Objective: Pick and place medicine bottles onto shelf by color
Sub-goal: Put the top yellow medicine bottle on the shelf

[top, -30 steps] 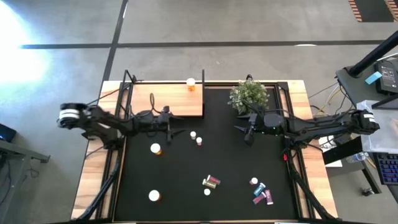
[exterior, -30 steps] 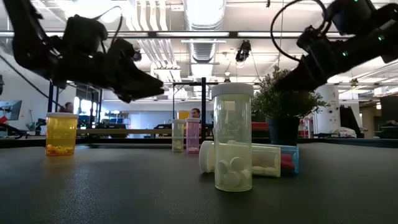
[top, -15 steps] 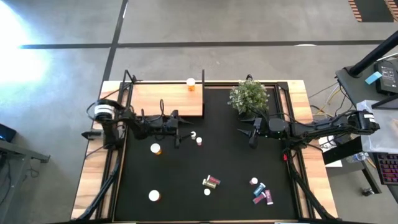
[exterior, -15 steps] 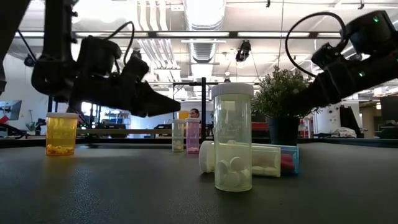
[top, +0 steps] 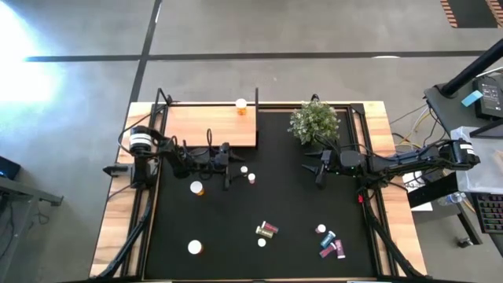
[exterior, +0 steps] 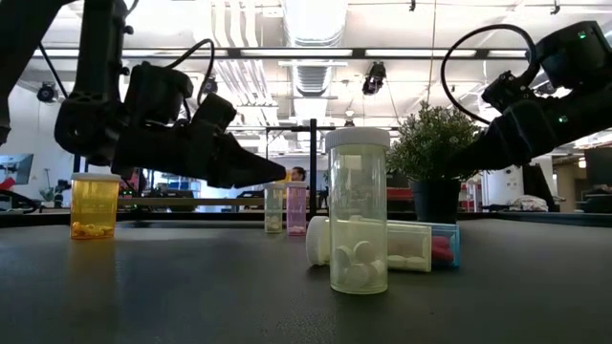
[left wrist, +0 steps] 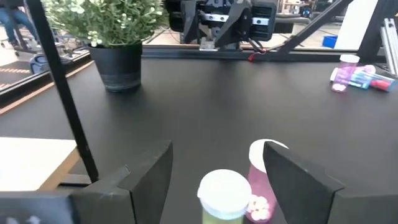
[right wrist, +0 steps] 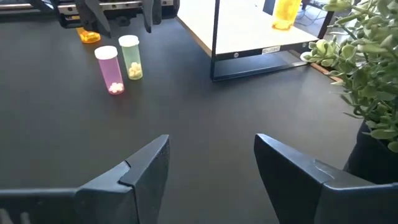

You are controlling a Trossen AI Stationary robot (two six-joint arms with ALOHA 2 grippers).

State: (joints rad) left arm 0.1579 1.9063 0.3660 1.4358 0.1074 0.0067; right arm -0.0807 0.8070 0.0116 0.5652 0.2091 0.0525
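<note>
Currently we note the left gripper point(top: 228, 167) standing left of frame centre in the high view, jaws spread wide and holding nothing, with a yellowish bottle point(left wrist: 222, 198) and a pink bottle point(left wrist: 262, 181) upright between its fingers in the left wrist view. We judge these bottles light, rigid plastic with smooth, slippery round walls; a squeeze across the body just under the white cap looks safest, since a low or off-centre grip could tip them. Loose pills show in the bottom of both, and in the clear bottle point(exterior: 358, 210) at mid-frame in the low view. One orange bottle point(top: 241, 108) already stands on the shelf point(top: 208, 126), upper centre. Other bottles lie scattered along the lower part of the mat point(top: 283, 196). The right gripper point(top: 320, 166) waits open and empty beside the plant point(top: 313, 119).
</note>
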